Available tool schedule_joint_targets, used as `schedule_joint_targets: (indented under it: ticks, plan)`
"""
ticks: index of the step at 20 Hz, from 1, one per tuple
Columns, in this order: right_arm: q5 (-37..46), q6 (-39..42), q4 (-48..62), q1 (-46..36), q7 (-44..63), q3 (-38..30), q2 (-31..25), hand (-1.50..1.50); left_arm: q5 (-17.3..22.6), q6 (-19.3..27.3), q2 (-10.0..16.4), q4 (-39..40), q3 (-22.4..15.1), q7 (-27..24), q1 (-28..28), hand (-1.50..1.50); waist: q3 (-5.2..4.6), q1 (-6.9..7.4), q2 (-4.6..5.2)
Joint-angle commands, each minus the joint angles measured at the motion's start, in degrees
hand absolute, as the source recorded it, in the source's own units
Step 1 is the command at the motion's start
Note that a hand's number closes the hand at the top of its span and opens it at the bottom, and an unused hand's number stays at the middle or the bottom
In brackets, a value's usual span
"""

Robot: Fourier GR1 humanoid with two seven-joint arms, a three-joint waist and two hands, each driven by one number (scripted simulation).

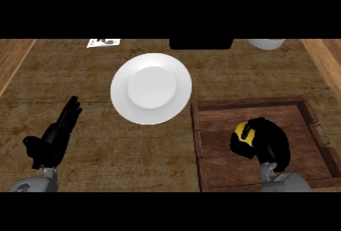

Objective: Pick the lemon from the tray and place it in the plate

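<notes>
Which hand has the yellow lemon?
The right hand, its fingers curled round the lemon at the tray. The left hand is open, holding nothing.

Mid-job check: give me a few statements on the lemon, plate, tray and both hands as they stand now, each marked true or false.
1. The right hand is curled round the lemon. True.
2. The plate lies outside the tray, to its left. True.
3. The lemon is already on the plate. False: it is in the right hand, over the tray, and nothing lies on the plate.
4. The left hand grips the plate's rim. False: it is open, fingers up, at the view's left, apart from the plate.
</notes>
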Motion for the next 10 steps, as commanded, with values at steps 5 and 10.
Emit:
schedule_joint_targets:
  ticks: [5, 10]
  plan:
    - [30.5, -12.4, -11.1, 15.5, 17.6, 17.4, 10.5, 1.5, 0.3, -1.4, 0.4, -0.1, 0.4, -1.6, 2.5, 0.0, 0.36, -0.21, 0.36]
    - [42.6, -5.1, -18.9, 17.6, 24.9, 28.1, 13.1, 1.5, -0.8, -0.5, -0.3, -1.1, -0.4, 1.2, 0.6, 0.0, 0.41, 0.27, 0.56]
